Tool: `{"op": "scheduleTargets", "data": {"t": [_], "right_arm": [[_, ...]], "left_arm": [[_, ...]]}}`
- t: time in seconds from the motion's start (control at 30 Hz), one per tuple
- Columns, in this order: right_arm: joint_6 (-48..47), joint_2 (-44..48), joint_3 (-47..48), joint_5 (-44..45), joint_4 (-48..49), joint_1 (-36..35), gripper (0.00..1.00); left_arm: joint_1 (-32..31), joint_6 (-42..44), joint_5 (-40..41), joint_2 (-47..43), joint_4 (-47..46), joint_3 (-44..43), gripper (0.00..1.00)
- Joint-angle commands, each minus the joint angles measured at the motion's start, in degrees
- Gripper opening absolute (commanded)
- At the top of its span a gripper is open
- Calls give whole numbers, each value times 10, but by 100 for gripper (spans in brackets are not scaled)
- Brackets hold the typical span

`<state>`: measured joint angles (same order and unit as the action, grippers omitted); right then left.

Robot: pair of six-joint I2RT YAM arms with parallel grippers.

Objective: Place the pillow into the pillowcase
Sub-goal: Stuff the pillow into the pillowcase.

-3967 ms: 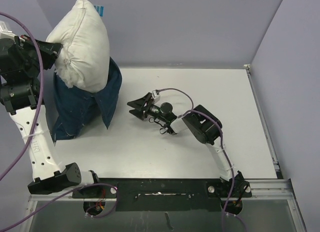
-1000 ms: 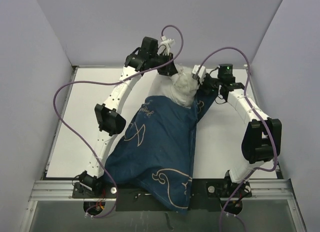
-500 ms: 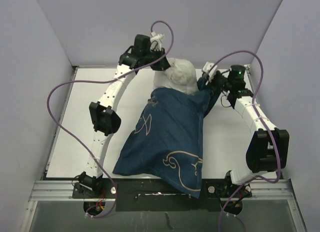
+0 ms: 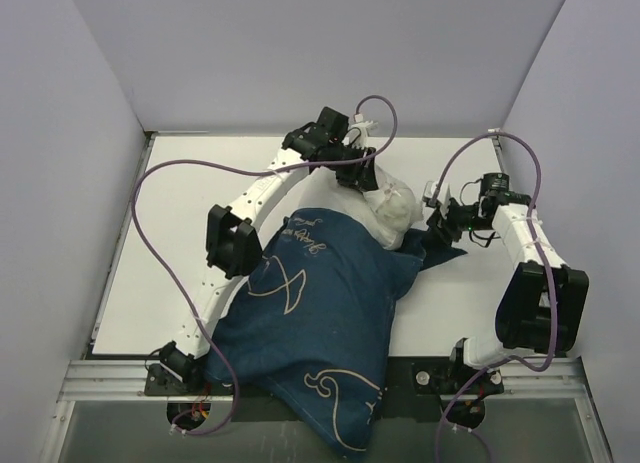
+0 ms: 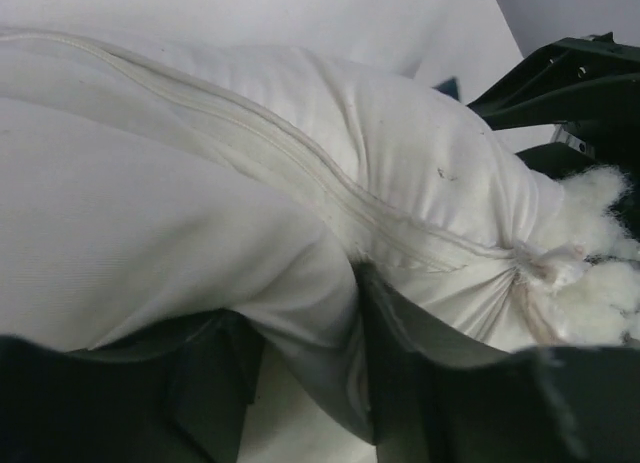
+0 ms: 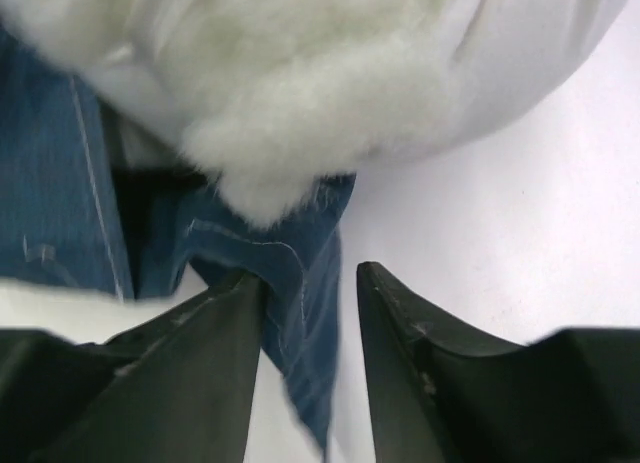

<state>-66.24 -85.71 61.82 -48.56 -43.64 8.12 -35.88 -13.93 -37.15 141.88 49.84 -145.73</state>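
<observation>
The navy pillowcase (image 4: 330, 313) with cream whale drawings lies across the table, its closed end hanging over the near rail. It covers most of the white pillow (image 4: 390, 213); only the pillow's puckered end sticks out of the mouth at the far right. My left gripper (image 4: 365, 178) sits on that end, open, with a loose fold of pillow (image 5: 300, 183) cloth between its fingers (image 5: 400, 363). To the right, my right gripper (image 4: 437, 215) is open around the pillowcase hem (image 6: 300, 283), which lies against one finger. Fluffy stuffing (image 6: 300, 133) shows above it.
White table (image 4: 170, 243) lies to the left and right of the pillowcase. Purple cables (image 4: 150, 213) loop over the left side and above the right arm. Grey walls close in the back and sides. The black mounting bar (image 4: 420, 368) runs along the near edge.
The left gripper has opened from nearly shut, and the right has narrowed from wide open. Both arms moved to the right, the left one also nearer, and the pillow end with the pillowcase mouth moved with them.
</observation>
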Motion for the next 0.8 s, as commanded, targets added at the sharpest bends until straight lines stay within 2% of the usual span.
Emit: {"op": "scheduleTargets", "data": {"t": [0.0, 0.07, 0.2, 0.27, 0.37, 0.43, 0.53, 0.67, 0.7, 0.77], "right_arm": [[-130, -9, 74, -39, -143, 32, 49], [-177, -41, 131, -51, -211, 57, 58], [-260, -118, 268, -83, -373, 108, 69], [-212, -147, 336, -113, -389, 122, 75], [-104, -194, 457, -178, -419, 98, 86], [31, -217, 517, -216, -384, 61, 91], [280, -237, 560, -243, -243, -2, 98], [554, -251, 549, -171, 21, -77, 98], [579, -266, 561, -151, 57, -90, 98], [580, -328, 637, -112, 48, -115, 98]], "left_arm": [[21, -9, -1, -32, 53, -19, 48], [38, -41, 33, -51, 60, -35, 61], [80, -99, 37, -129, 32, -3, 71], [98, -107, 39, -180, 9, 41, 76], [127, -110, 46, -257, -22, 130, 81], [141, -107, 51, -307, -39, 185, 85], [163, -102, 54, -384, -66, 277, 92], [186, -76, 71, -475, -86, 430, 98], [192, -74, 80, -494, -88, 474, 98], [203, -82, 76, -519, -86, 554, 98]]}}
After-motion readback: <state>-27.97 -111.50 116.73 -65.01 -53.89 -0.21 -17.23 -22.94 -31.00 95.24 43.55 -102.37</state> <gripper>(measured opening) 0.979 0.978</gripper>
